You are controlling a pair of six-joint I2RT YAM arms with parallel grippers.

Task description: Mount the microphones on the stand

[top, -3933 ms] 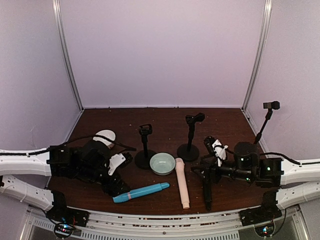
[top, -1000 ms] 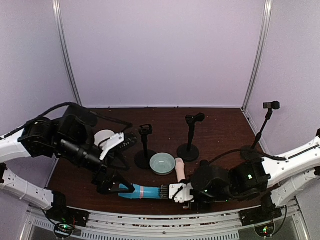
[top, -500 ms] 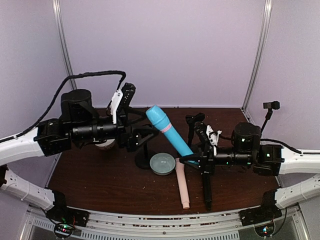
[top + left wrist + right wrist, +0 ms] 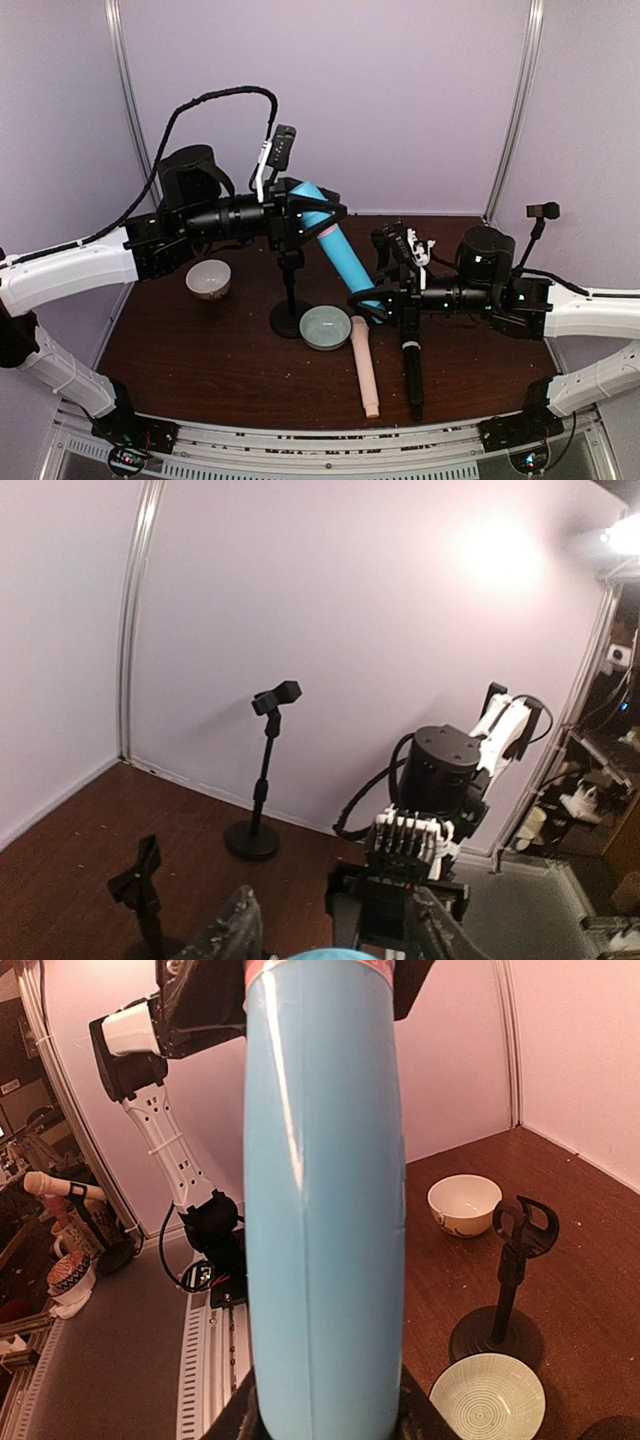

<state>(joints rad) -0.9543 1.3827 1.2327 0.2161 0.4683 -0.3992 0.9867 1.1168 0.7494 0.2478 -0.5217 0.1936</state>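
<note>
1. My left pincer (image 4: 308, 214) is clenched on the upper end of the light blue stick-shaped microphone (image 4: 342, 260), beside its pink band.
2. My right pincer (image 4: 374, 300) grasps the same microphone's lower end. In the right wrist view, the blue barrel sits between my two fingers.
3. The microphone hangs tilted in the air over the dark brown wooden table (image 4: 200, 350), with its top leaning left and far.
4. The black round-based stand (image 4: 290, 300) rises just left of the microphone, its clip below my left pincer.
5. The pale pink-beige microphone (image 4: 365, 365) and the black microphone (image 4: 412, 375) lie side by side on the near table.
6. The pale green ribbed bowl (image 4: 325, 327) sits just left of the pink-beige one, and the white bowl (image 4: 208, 279) sits far left.
</note>
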